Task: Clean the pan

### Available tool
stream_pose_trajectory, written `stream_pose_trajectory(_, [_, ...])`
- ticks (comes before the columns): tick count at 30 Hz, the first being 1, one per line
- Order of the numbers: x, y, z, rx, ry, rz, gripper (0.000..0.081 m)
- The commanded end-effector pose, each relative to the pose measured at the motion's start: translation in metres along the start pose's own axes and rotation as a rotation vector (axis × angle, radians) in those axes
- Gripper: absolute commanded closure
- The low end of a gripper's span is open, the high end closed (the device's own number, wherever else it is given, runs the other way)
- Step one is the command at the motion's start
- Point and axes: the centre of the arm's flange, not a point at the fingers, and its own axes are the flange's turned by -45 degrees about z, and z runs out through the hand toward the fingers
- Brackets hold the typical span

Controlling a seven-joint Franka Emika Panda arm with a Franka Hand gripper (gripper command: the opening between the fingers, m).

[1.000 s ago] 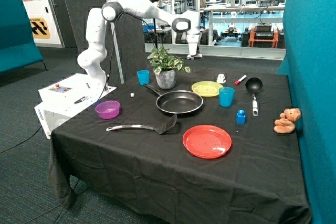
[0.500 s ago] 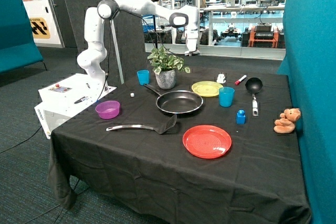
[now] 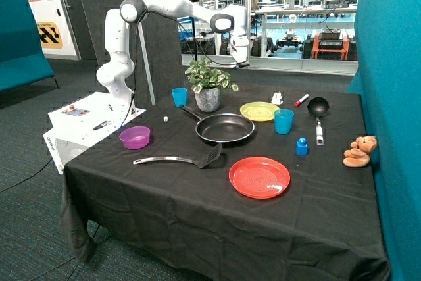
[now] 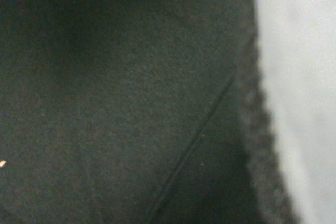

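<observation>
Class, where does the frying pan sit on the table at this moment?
In the outside view, the pan lies mid-table, between the potted plant and the red plate, its handle toward the plant.

A: What stands around the pan [image 3: 225,127]?

B: It is hemmed in by the plant [image 3: 208,85] just behind it, the spatula [image 3: 181,159] near its front and the red plate [image 3: 259,177] further forward. The teal cup [image 3: 283,122] and yellow plate [image 3: 259,110] are set near its right side.

A: Is room left from above?

B: Yes; nothing is seen over the pan. The pincer [image 3: 242,64] is held high, behind the plant. A bare strip of worktop [image 3: 197,208] is left along the front edge.
</observation>
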Motion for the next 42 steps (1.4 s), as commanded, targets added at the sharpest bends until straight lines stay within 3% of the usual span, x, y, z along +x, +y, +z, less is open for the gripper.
stream_pose_trajectory(1, [-0.003, 0.031, -0.017, 0.0007, 0.0, 0.068, 0.0808])
stream_pose_trajectory(11, [-0.008, 0.056, -0.025, 0.0007, -0.0001, 0.102, 0.0808])
stream_pose_trajectory(13, [-0.013, 0.071, -0.026, 0.0007, -0.0001, 0.207, 0.0808])
stream_pose_trajectory(14, [0.041, 0.091, -0.001, 0.0006, -0.0003, 0.802, 0.0808])
stream_pose_trajectory(15, [0.011, 0.086, -0.013, 0.0007, -0.0001, 0.221, 0.0808])
stream_pose_trajectory(16, [-0.005, 0.086, -0.019, 0.0007, -0.0001, 0.232, 0.0808])
stream_pose_trajectory(17, [0.04, 0.106, 0.004, 0.0006, -0.0003, 0.89, 0.0808])
stream_pose_trajectory(18, [0.061, 0.116, 0.015, 0.0006, -0.0003, 0.902, 0.0808])
stream_pose_trajectory(20, [0.073, 0.132, 0.025, 0.0006, -0.0003, 0.939, 0.0808])
stream_pose_trajectory(21, [0.087, 0.127, 0.048, 0.0007, 0.0002, -0.66, 0.0808])
stream_pose_trajectory(22, [0.078, 0.137, 0.039, 0.0006, -0.0004, 0.959, 0.0808])
stream_pose_trajectory(23, [0.093, 0.131, 0.046, 0.0007, 0.0001, -0.246, 0.0808])
stream_pose_trajectory(24, [0.026, 0.121, 0.012, 0.0007, -0.0001, 0.293, 0.0808])
stream_pose_trajectory(25, [-0.009, 0.117, -0.004, 0.0007, -0.0001, 0.293, 0.0808])
stream_pose_trajectory(26, [-0.028, 0.115, -0.011, 0.0007, -0.0001, 0.329, 0.0808])
stream_pose_trajectory(27, [-0.037, 0.115, -0.015, 0.0007, -0.0001, 0.311, 0.0808])
stream_pose_trajectory(28, [-0.043, 0.115, -0.015, 0.0007, -0.0002, 0.373, 0.0808])
stream_pose_trajectory(30, [-0.049, 0.117, -0.016, 0.0007, -0.0001, 0.316, 0.0808])
stream_pose_trajectory(32, [-0.052, 0.118, -0.016, 0.0007, -0.0001, 0.319, 0.0808])
stream_pose_trajectory(33, [-0.052, 0.118, -0.014, 0.0007, -0.0002, 0.396, 0.0808])
stream_pose_trajectory(34, [-0.053, 0.119, -0.014, 0.0007, -0.0001, 0.331, 0.0808])
stream_pose_trajectory(35, [-0.054, 0.12, -0.014, 0.0007, -0.0001, 0.338, 0.0808])
stream_pose_trajectory(36, [-0.024, 0.13, 0.007, 0.0006, -0.0003, 0.823, 0.0808])
stream_pose_trajectory(37, [-0.041, 0.126, -0.002, 0.0007, -0.0001, 0.36, 0.0808])
stream_pose_trajectory(42, [-0.06, 0.132, -0.018, 0.0007, -0.0001, 0.357, 0.0808])
